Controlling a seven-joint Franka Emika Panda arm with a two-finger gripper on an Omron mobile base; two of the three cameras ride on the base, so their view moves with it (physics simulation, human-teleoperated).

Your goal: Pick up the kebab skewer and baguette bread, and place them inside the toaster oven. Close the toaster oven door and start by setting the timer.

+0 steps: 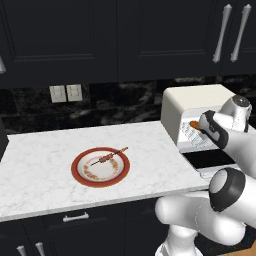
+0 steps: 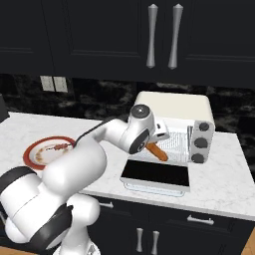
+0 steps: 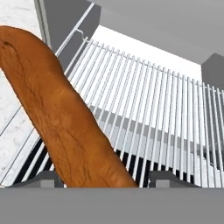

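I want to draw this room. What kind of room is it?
A kitchen, it seems. There is a white marble-look counter, dark cabinet doors with silver handles above it, and a boxy cream-white toaster oven with its dark glass door folded down.

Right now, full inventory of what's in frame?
toaster oven: 1, cream-white, right end of the counter
toaster oven door: 1, dark glass, folded down flat
wire rack: 1, silver, inside the oven
baguette bread: 1, orange-brown, between the jaws at the oven mouth, above the rack
kebab skewer: 1, reddish-brown, on the plate
plate: 1, red rim, left of the oven
counter: 1, white marble
cabinets: black, silver handles, above and below
wall outlets: 2, pale, on the backsplash
gripper: 1, jaws around the baguette, whether gripping or releasing unclear
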